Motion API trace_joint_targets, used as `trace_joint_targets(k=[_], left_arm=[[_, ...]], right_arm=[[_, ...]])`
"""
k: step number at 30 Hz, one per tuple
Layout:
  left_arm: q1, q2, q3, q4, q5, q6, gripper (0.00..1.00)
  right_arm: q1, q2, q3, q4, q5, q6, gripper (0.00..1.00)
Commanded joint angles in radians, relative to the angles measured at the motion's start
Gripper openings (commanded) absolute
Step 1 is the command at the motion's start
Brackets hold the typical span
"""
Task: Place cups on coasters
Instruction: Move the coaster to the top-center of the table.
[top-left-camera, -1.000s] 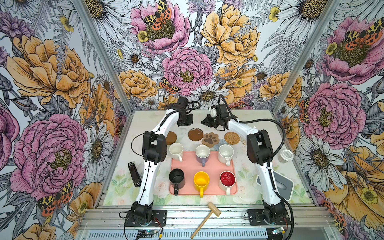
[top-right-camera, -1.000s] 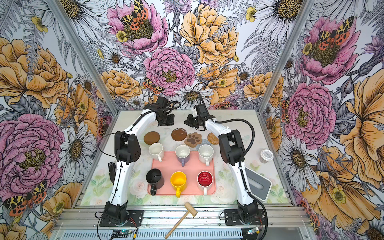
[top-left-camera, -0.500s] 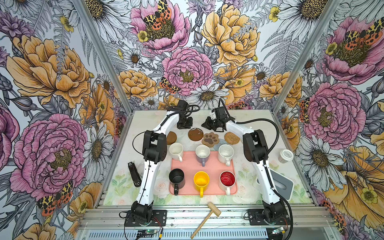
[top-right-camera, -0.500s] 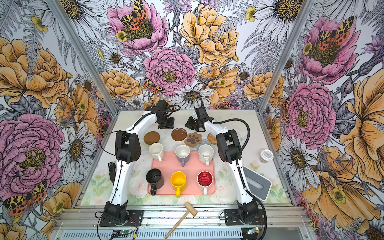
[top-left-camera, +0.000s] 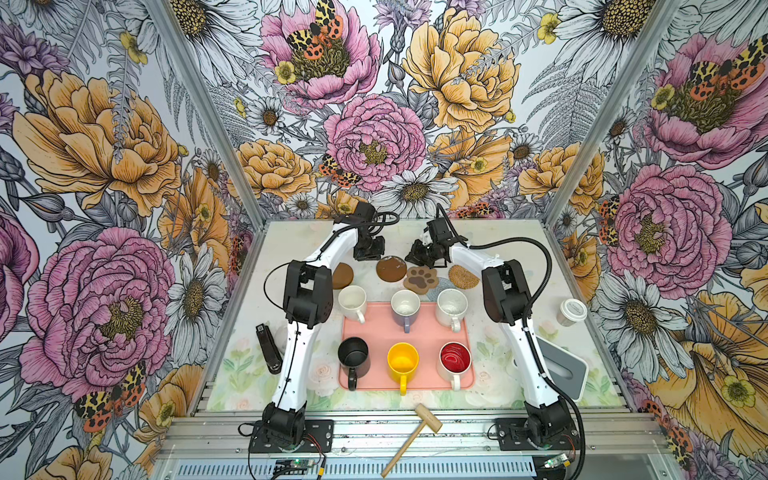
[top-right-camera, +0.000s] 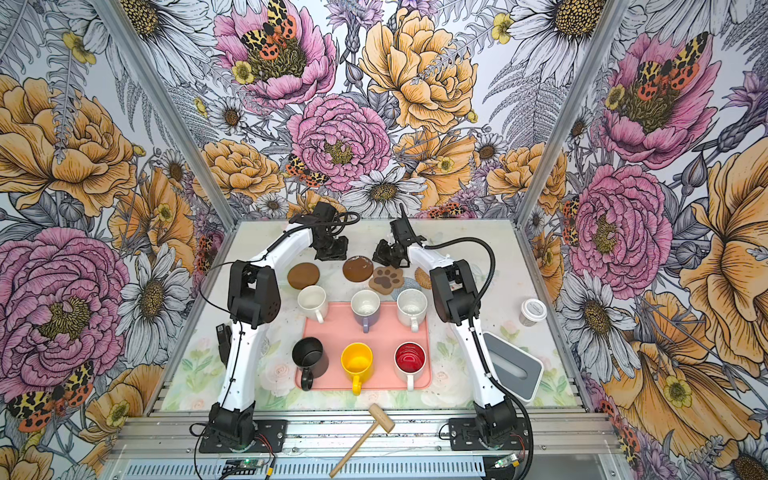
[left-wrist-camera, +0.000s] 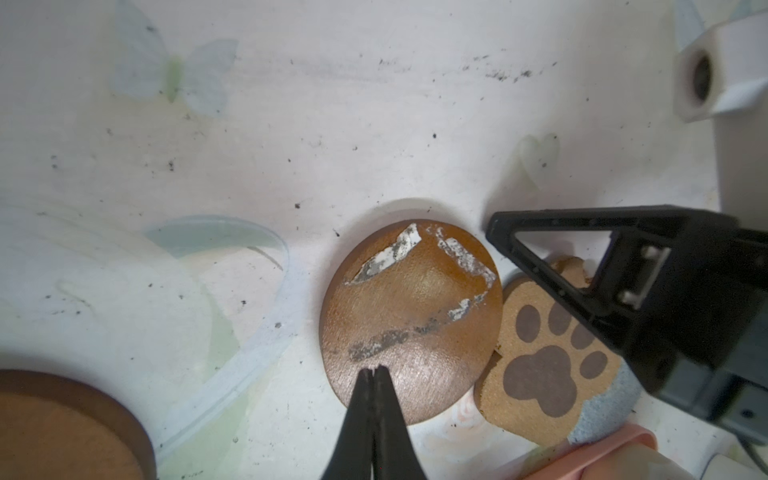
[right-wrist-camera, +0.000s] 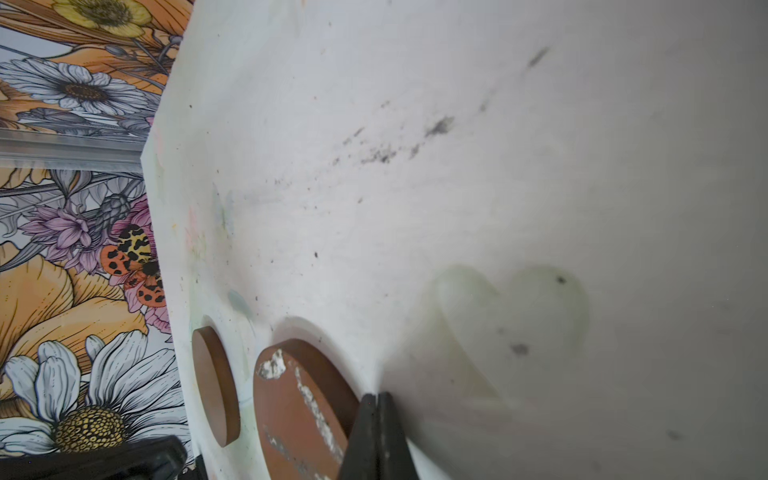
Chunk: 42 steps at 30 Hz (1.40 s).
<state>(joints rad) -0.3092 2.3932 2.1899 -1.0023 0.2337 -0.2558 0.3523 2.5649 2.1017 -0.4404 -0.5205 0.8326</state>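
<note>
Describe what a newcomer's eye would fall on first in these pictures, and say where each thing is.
The huge flower wallpaper on all three sides grabs attention first. Next come the bright yellow mug and red-lined mug in the near row on the pink tray at mid-table. Beyond them, the left gripper and right gripper, both shut, sit at a scuffed brown coaster.

No text, brand, number or sign could be read on anything on the surface or walls, and the only candidate, faint print on the paper cup lid (top-left-camera: 573, 306), was too small to make out in both top views.
</note>
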Motion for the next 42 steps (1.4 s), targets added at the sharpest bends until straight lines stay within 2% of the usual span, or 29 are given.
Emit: trace_joint_targets(k=[1,16,30,42], left_arm=[[0.003,-0.087,-0.024,0.033,0.016,-0.007,0.00],[-0.004,-0.173,-0.163,0.099,0.013,-0.019,0.00],[0.001,-0.208,-0.222,0.134,0.018,-0.031,0.00],[-0.023,-0.282,-0.228,0.149,-0.036,-0.031,0.01]], right_arm=[[0.001,0.029,0.033,-0.043,0.016,-0.018,0.00],[0.082,0.012,0.028,-0.089,-0.047,-0.049,0.00],[0.127,0.005,0.023,-0.089,-0.020,-0.029,0.00],[0.068,-0.192,-0.001,-0.087,-0.011,-0.101,0.00]])
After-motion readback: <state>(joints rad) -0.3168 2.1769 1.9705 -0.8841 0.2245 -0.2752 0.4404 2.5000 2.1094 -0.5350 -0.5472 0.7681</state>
